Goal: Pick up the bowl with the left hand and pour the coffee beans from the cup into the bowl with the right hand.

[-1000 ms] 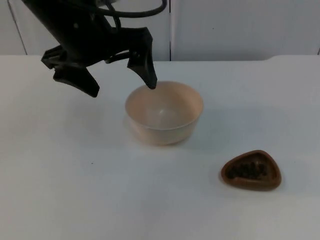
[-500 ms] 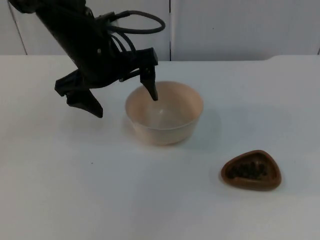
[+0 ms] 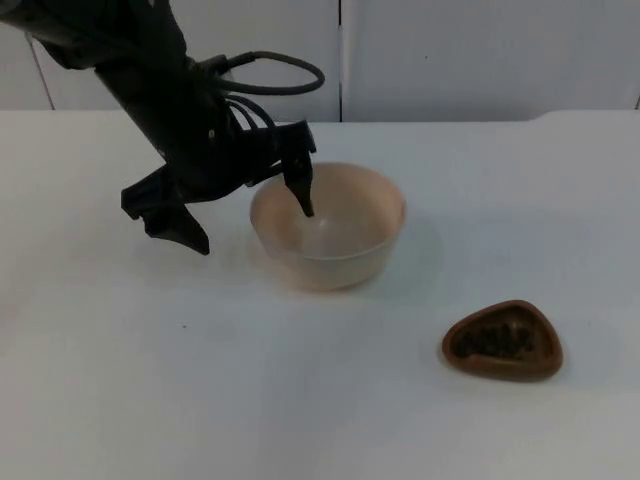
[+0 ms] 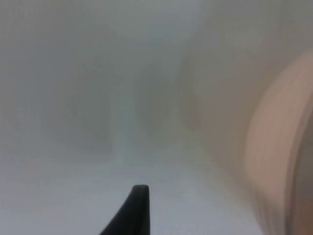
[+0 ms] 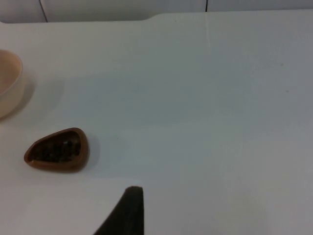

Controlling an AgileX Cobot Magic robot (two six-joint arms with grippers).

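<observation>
The bowl [image 3: 328, 226] is plain pale peach. The cup [image 3: 502, 341] is brown, holding dark coffee beans [image 3: 495, 340]. The table [image 3: 300, 400] is white; the left gripper [image 3: 248, 214] black.

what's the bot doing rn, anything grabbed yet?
Nothing is grabbed yet. The left gripper is open and straddles the near-left rim of the round beige bowl, one finger inside it and one outside above the white table. The brown rounded-triangle cup of dark coffee beans sits untouched to the bowl's front right. The right arm waits, its fingertip above the table short of the cup.
</observation>
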